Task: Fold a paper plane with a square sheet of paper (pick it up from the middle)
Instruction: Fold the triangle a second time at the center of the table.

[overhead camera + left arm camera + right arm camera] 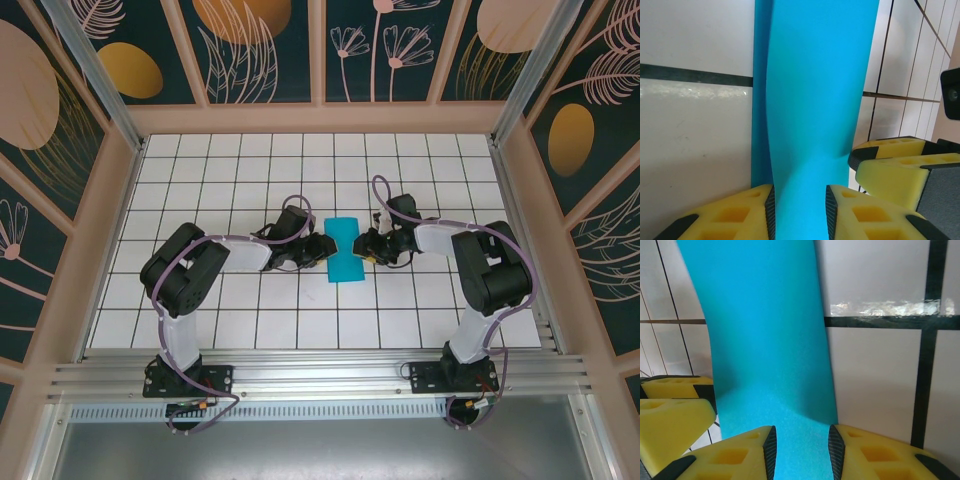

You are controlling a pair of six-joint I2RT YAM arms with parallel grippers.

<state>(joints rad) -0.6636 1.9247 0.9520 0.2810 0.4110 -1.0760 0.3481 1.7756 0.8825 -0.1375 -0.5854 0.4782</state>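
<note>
The yellow fingers (pixel 760 215) of the left gripper (pixel 318 250) stand partly spread, and the teal sheet of paper (pixel 815 100) shows face-up in the gap and runs on under both tips. The right gripper (pixel 363 246) matches it from the opposite side, its fingers (pixel 860 455) also partly spread over the sheet. Neither jaw is pinching the paper, though I cannot tell whether the tips bear down on it. The paper lies in the middle of the tiled table (pixel 250 170) between the two grippers. From above it is a narrow upright strip rather than a square. In the left wrist view a lower layer peeks out along one edge, with the upper layer bowing up over it. This looks like the first lengthwise fold, laid over but not yet creased flat. The next move probably calls for pressing the raised layer down along the fold line, edges kept aligned, while one gripper holds the sheet from sliding.
</note>
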